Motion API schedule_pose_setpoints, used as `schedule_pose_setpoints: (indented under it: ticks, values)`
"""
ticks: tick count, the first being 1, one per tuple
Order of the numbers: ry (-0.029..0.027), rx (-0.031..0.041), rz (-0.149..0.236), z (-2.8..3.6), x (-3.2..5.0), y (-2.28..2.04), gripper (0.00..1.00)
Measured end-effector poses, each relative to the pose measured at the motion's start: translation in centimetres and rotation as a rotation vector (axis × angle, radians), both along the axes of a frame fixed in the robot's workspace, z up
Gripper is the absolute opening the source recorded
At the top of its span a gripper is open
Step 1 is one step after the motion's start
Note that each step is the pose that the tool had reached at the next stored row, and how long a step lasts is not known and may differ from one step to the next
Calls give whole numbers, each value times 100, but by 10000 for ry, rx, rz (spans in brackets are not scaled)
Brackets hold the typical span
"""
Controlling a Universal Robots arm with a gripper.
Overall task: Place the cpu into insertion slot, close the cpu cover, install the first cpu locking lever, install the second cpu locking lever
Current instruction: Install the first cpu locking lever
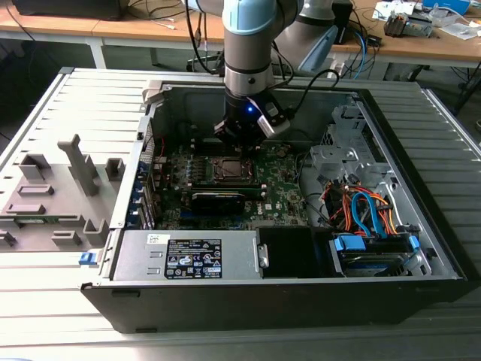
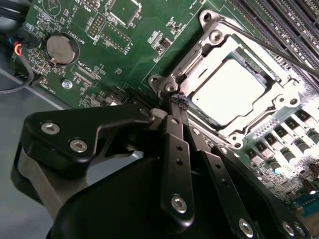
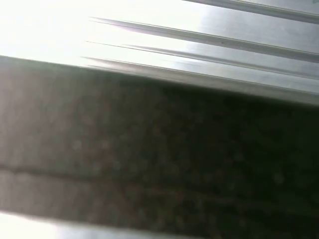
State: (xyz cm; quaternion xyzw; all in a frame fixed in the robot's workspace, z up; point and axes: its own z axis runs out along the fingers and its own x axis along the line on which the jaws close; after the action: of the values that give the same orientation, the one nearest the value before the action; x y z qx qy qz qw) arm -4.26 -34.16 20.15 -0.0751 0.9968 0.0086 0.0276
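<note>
Grey-and-blue jointed arm (image 1: 246, 37); black end effector (image 2: 180, 105) with silver screws.

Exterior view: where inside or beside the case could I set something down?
Free: the ribbed table on the exterior view's right, and the power supply top. Crowded: motherboard under the gripper, the cables, the grey fixtures.

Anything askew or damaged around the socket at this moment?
Nothing stands out. The cpu lies flat and square under the cpu cover, which is down. The gripper is pinched together at the socket's corner, by a thin locking lever.
</note>
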Motion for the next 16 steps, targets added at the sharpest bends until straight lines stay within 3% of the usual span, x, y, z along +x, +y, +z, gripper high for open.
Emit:
schedule_pose_setpoints:
  ticks: [2, 7, 10, 13, 14, 15, 16]
  values:
    - [-40, 0, 0, 29, 5, 1, 11]
    - [-24, -13, -2, 199, 2, 0, 11]
    - [-26, -11, -1, 200, -105, 0, 11]
    - [-25, -11, -1, 199, -132, 1, 11]
    - [82, -84, -2, 196, -133, 2, 11]
    - [284, -315, -4, 194, -133, 6, 11]
    - [345, -529, -10, 194, -132, 8, 11]
